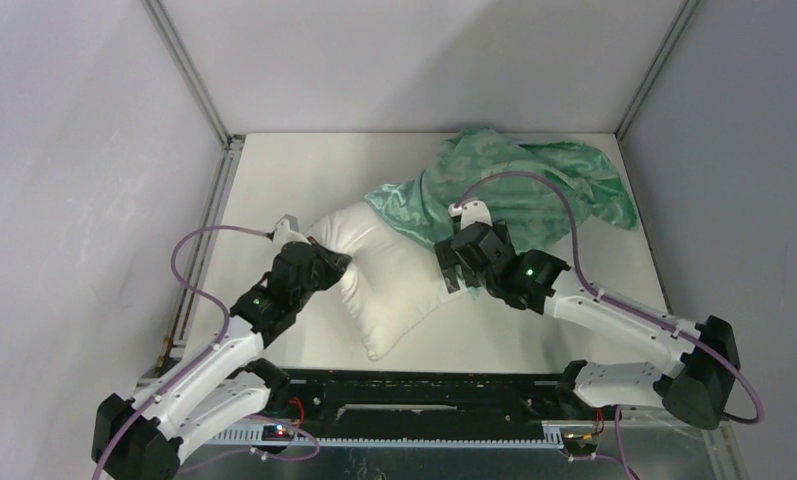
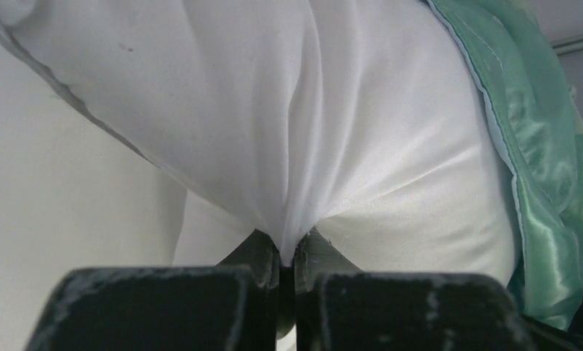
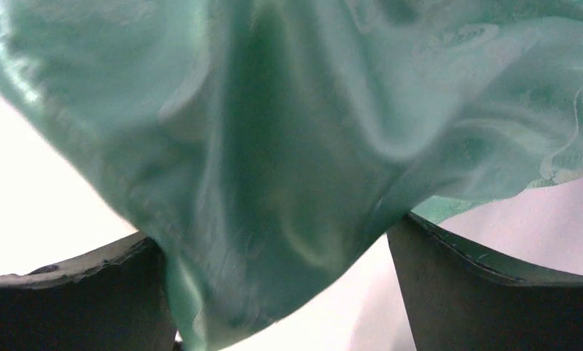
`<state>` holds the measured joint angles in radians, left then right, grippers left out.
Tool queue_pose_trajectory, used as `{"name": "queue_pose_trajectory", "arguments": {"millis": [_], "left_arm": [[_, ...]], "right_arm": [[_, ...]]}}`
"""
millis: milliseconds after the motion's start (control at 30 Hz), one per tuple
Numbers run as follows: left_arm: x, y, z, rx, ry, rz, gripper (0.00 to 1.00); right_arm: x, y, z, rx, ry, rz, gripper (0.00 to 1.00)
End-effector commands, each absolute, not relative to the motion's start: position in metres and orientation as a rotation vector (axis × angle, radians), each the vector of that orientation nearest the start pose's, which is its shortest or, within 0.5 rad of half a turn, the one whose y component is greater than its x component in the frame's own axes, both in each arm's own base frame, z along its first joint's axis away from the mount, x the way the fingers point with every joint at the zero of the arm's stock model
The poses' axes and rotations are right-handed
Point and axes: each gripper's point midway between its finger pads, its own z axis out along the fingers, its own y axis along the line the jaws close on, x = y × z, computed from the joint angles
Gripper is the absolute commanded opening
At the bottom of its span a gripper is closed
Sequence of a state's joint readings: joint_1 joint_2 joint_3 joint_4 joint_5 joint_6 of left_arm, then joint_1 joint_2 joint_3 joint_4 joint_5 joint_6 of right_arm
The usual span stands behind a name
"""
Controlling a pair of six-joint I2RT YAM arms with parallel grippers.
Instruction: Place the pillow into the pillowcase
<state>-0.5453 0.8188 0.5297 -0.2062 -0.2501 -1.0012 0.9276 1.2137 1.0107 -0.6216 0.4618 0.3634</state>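
Note:
The white pillow (image 1: 394,280) lies slantwise on the table in the top view, its far end tucked under the edge of the sea-green pillowcase (image 1: 534,185), which is bunched at the back right. My left gripper (image 1: 339,265) is shut on a pinch of the pillow's fabric at its left edge. The left wrist view shows its jaws (image 2: 288,252) closed on the white cloth (image 2: 273,110), with the pillowcase hem (image 2: 551,168) to the right. My right gripper (image 1: 452,262) is open at the pillowcase's near edge. In the right wrist view green cloth (image 3: 288,131) hangs between its spread fingers (image 3: 273,234).
The white table (image 1: 304,180) is closed in by grey walls at the left, back and right, with metal frame posts (image 1: 189,70) at the back corners. Purple cables (image 1: 534,185) loop over both arms. A black rail (image 1: 424,385) runs along the near edge.

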Motion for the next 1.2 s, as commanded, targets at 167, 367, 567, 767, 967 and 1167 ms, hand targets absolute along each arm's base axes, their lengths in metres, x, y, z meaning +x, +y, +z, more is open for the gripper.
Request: {"name": "queue_pose_trajectory", "arguments": {"millis": [167, 367, 567, 767, 967, 1167], "left_arm": [[0.283, -0.142, 0.201, -0.589, 1.936, -0.658, 0.0], [0.291, -0.168, 0.218, -0.547, 1.935, -0.754, 0.0], [0.276, -0.214, 0.268, -0.379, 1.951, -0.864, 0.0], [0.236, -0.231, 0.287, -0.29, 2.003, -1.045, 0.08], [0.197, -0.233, 0.308, -0.127, 2.049, -1.145, 0.33], [0.182, -0.208, 0.341, 0.093, 2.042, -0.971, 0.78]], "right_arm": [[0.29, 0.198, 0.217, -0.234, 2.148, 0.108, 0.3], [0.23, 0.318, 0.311, -0.501, 2.075, 0.444, 0.0], [0.197, 0.391, 0.336, -0.688, 2.038, 0.463, 0.0], [0.278, 0.363, 0.304, -0.546, 2.185, 0.518, 0.0], [0.346, 0.344, 0.224, -0.454, 2.38, 0.484, 0.0], [0.37, 0.342, 0.183, -0.428, 2.461, 0.545, 0.0]]}}
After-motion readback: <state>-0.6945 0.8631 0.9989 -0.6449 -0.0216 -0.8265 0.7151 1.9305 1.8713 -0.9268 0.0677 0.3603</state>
